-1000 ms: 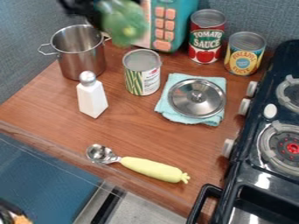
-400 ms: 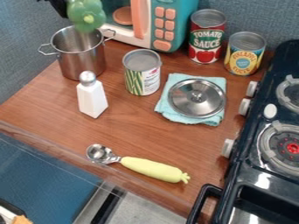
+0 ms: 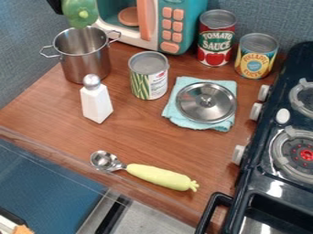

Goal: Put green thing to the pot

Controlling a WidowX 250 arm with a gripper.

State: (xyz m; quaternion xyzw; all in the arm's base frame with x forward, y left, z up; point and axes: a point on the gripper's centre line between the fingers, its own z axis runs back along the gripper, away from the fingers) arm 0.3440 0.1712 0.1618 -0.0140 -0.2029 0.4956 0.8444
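At eleven o'clock, the claw [image 3: 55, 5] has a toy green bell pepper [image 3: 79, 10] (a plump one) in its grip, raised near the steel pot [image 3: 85, 65]. From the pot, a white shaker [image 3: 96, 103] stands at six o'clock, a green-striped can [image 3: 148, 77] at four.

Gripper [image 3: 55, 6] mostly cropped, top left. Green thing [image 3: 80, 13], toy microwave [image 3: 153, 39] clipped at top; stove [image 3: 260, 157] clipped right.
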